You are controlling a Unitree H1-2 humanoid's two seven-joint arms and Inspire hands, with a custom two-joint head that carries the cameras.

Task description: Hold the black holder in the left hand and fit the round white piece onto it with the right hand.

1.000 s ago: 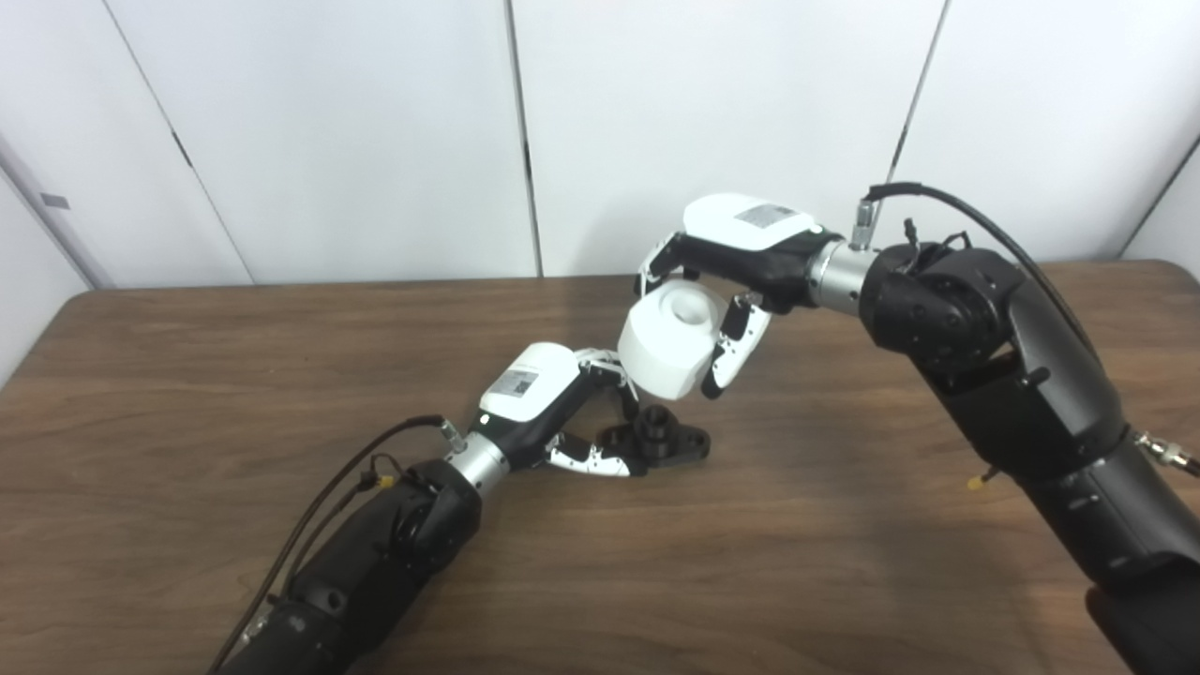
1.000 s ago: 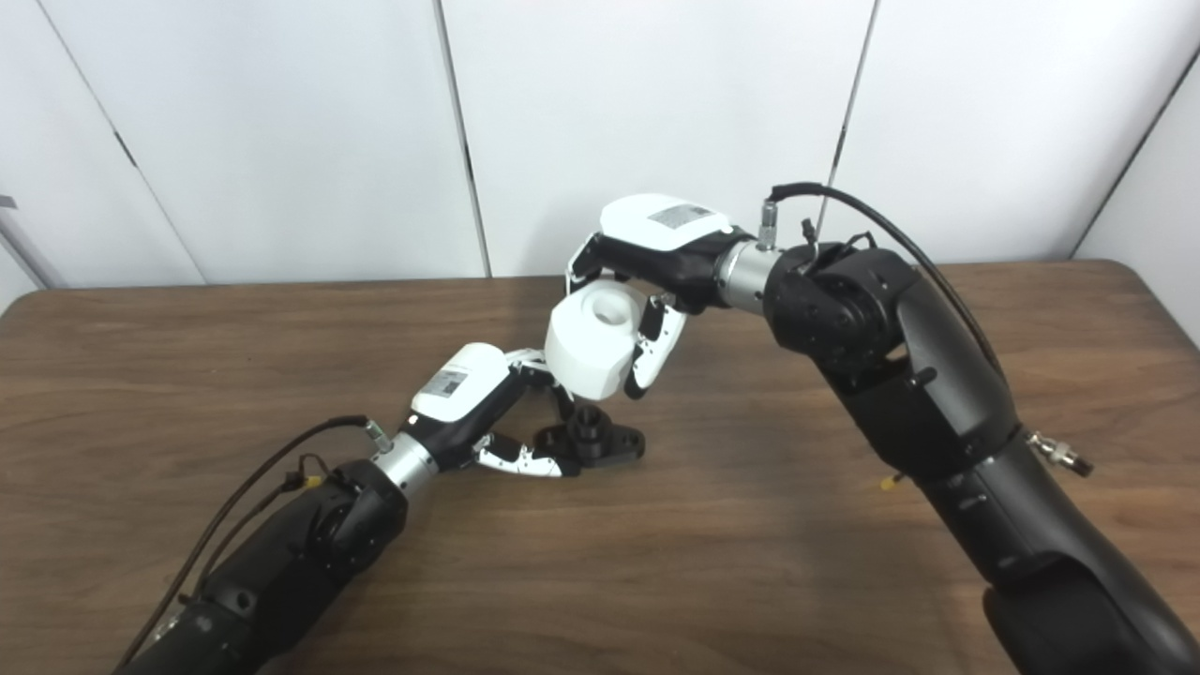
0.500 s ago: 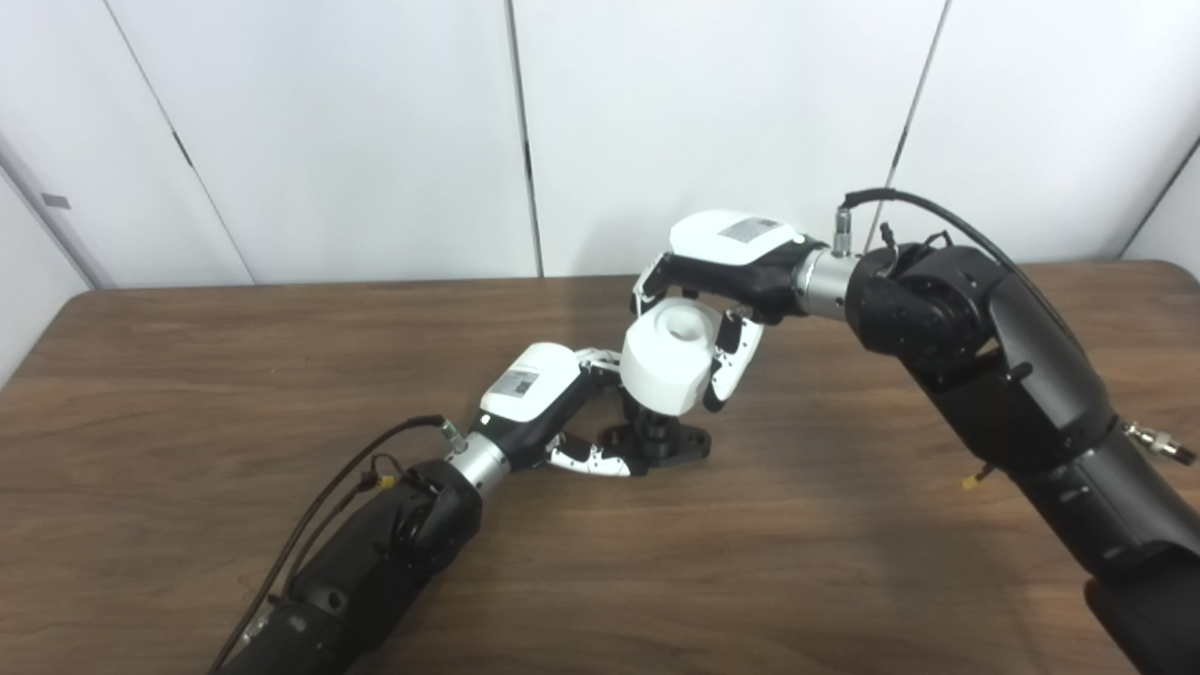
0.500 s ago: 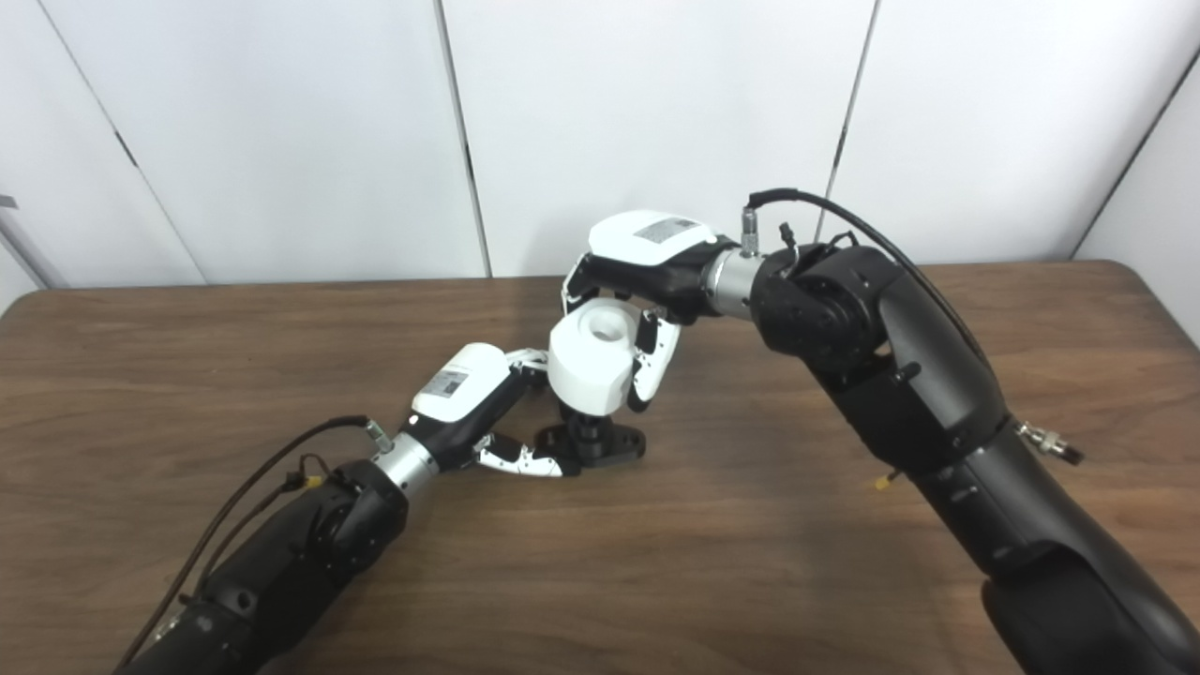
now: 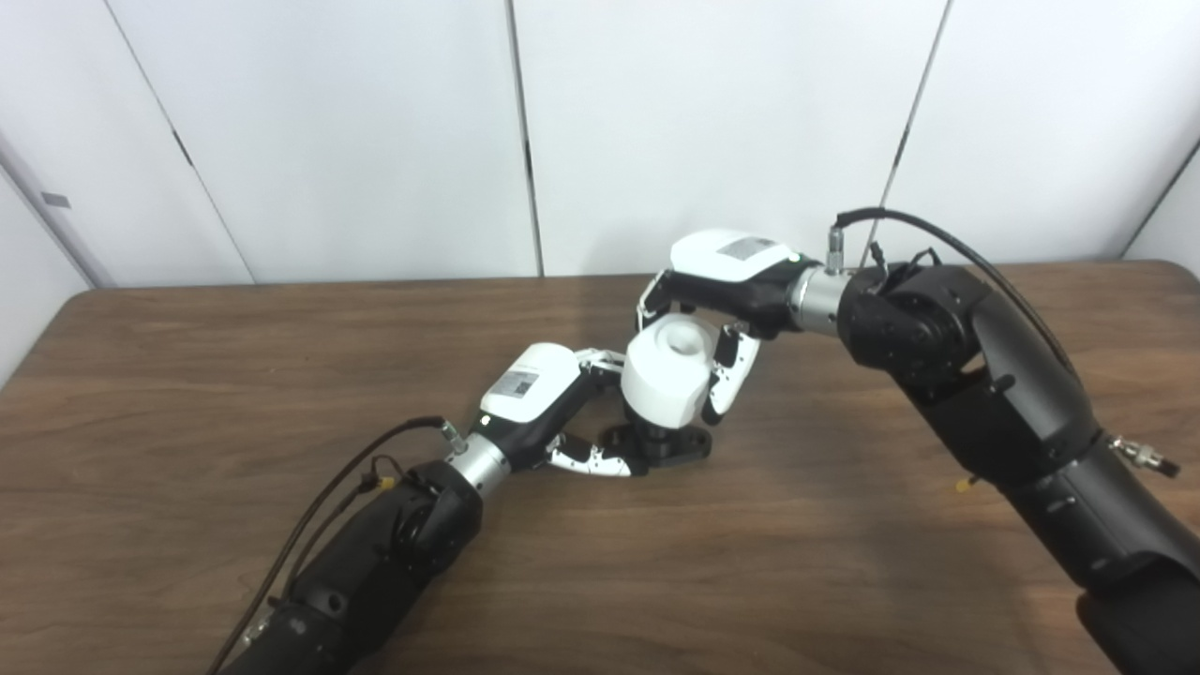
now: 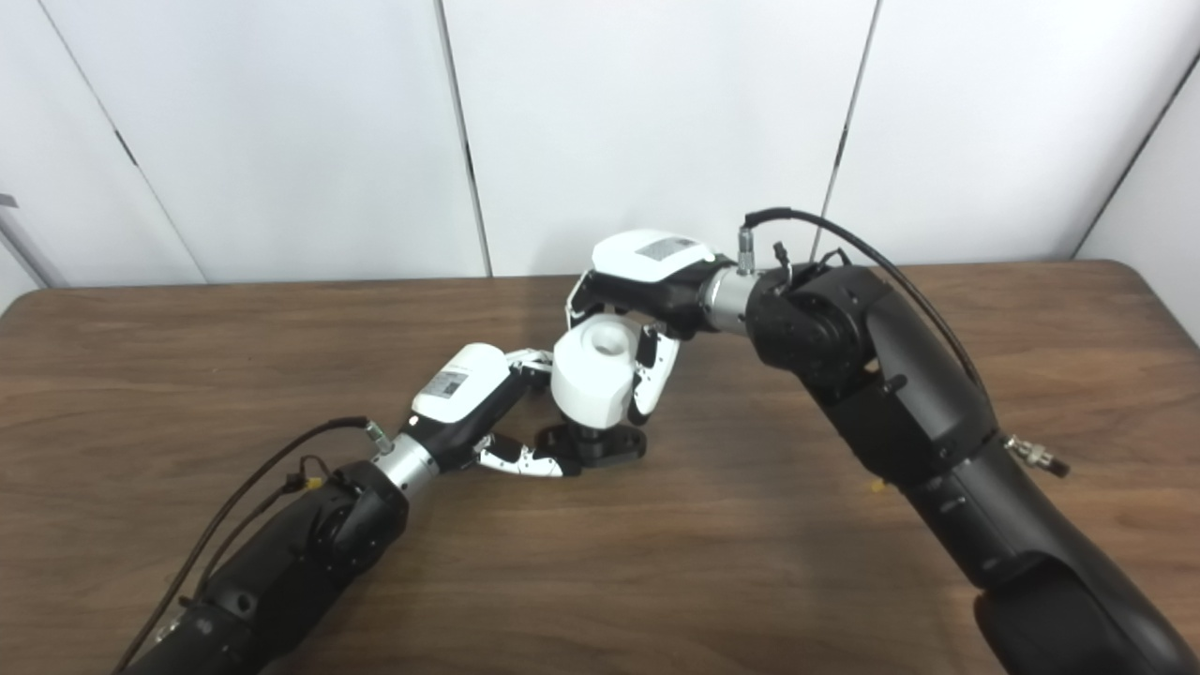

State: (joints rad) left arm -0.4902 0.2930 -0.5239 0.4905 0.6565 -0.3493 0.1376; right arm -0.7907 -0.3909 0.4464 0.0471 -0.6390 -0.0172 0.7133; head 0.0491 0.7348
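On the bench (image 5: 844, 562), left hand (image 5: 548, 403) grips black holder (image 5: 670, 442); right hand (image 5: 722, 281) clasps round white piece (image 5: 661, 380), recessed on top.

matt white piece (image 5: 664, 380), wood-grain table (image 5: 797, 553) (dull)

The round white piece (image 5: 664, 375) covers the upright post of the black holder (image 5: 677, 444), so whether the two touch or the piece has seated cannot be told. Behind the white piece, the left hand (image 5: 548, 408) has its fingertips out of sight, and its grip on the holder's near end is only partly visible. Both arms are cut off by the bottom edge. The label on the right hand (image 6: 656, 267) is too small to read.
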